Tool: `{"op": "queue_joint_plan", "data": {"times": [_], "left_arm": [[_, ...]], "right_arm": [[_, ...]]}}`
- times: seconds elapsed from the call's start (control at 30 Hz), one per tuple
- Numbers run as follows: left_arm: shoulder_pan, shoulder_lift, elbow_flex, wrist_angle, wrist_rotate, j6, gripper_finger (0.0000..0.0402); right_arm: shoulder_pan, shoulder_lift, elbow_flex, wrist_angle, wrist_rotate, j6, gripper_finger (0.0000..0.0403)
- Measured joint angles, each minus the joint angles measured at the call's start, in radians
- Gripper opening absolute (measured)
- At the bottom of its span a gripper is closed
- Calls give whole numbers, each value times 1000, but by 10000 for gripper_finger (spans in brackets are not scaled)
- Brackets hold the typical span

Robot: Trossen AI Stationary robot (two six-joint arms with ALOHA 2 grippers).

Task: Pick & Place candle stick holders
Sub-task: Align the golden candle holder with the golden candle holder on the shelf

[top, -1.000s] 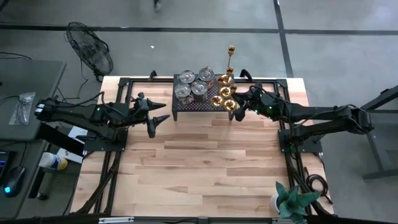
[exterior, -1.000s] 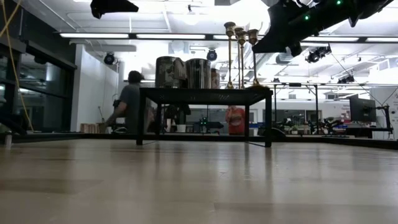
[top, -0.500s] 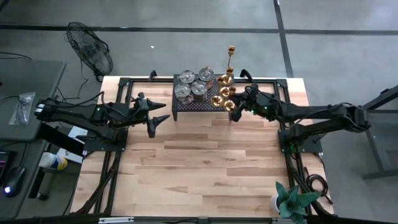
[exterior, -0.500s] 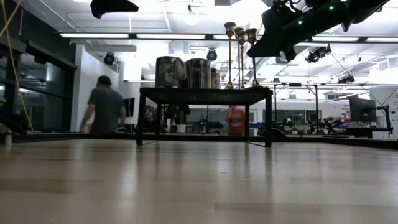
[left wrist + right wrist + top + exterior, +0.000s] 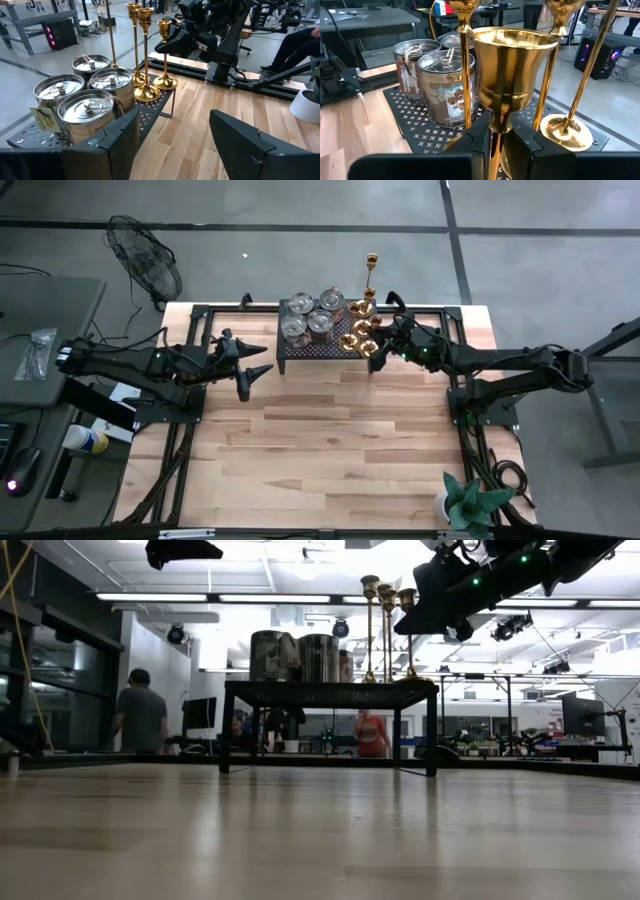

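Observation:
A black perforated stand (image 5: 305, 348) sits at the table's far middle. It carries several squat silvery lidded tins (image 5: 308, 315) and brass candlesticks (image 5: 350, 340). One of these is tall and slender (image 5: 371, 265). My right gripper (image 5: 378, 360) is at the stand's right end, shut on the nearest brass candlestick (image 5: 515, 65). My left gripper (image 5: 262, 360) hovers open just left of the stand with nothing between its fingers (image 5: 115, 145). My right gripper has the candlestick's thin stem (image 5: 495, 131), right under the cup, between its two fingers. It comes in nearly level from the table's right, with the fingers lying across the stem. The candlestick stands upright, and in the left wrist view its round foot (image 5: 165, 83) rests on the stand's corner.
A green potted plant (image 5: 465, 502) stands at the near right corner. Black arm frames run along the table's left and right sides. Bare wood lies between the stand and the near edge. A fan (image 5: 145, 260) stands on the floor beyond the far left. A person (image 5: 140, 715) is in the room behind.
My right gripper has crept a little toward the stand and the other candlesticks, staying shut and level. The candlesticks and tins on the stand have kept their places. My left arm has kept still.

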Motion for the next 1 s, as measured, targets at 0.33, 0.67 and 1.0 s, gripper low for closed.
{"op": "queue_joint_plan", "data": {"times": [0.33, 0.67, 1.0], "left_arm": [[0, 0, 0, 0, 0, 0, 234], [0, 0, 0, 0, 0, 0, 234], [0, 0, 0, 0, 0, -1, 234]], "right_arm": [[1, 0, 0, 0, -7, 0, 42], [1, 0, 0, -1, -7, 0, 110], [1, -8, -1, -35, 9, 6, 175]]}}
